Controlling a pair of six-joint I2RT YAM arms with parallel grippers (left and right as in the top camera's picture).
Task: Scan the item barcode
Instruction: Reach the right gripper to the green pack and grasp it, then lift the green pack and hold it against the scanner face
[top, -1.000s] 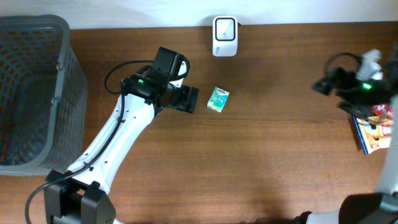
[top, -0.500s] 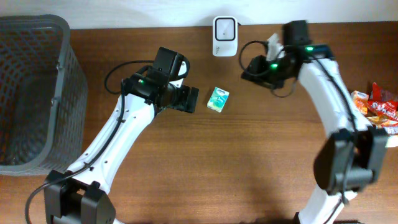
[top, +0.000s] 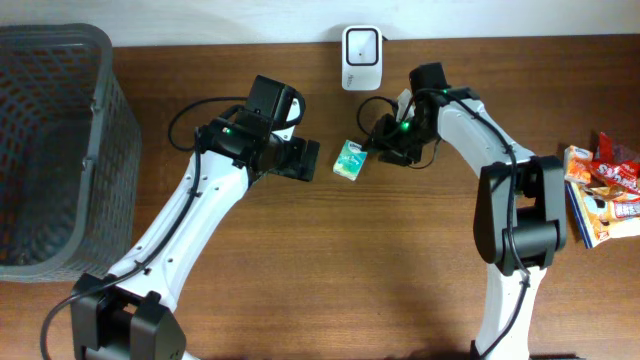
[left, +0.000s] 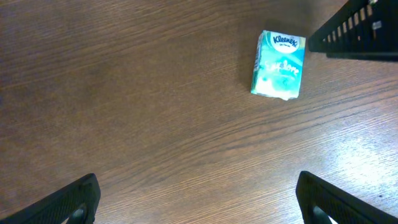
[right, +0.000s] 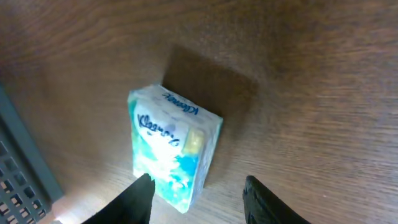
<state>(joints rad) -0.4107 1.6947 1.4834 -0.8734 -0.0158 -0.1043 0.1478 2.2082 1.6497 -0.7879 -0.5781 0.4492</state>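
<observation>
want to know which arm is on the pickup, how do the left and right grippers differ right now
The left gripper stands wide open; the right gripper has its jaws set narrower. The left gripper sits well back from the tissue pack; the right gripper is close over it, the pack's end just beyond its fingertips. Neither seems to grip it.

You are getting bright, even light overhead, with only soft shadows falling on the table (top: 400, 260). Glare is washing the wood at 4 o'clock in the left wrist view. The right wrist view is looking soft (more glare at 7 o'clock), the tissue pack (right: 171, 149) throwing a dark shadow toward 1 o'clock.
</observation>
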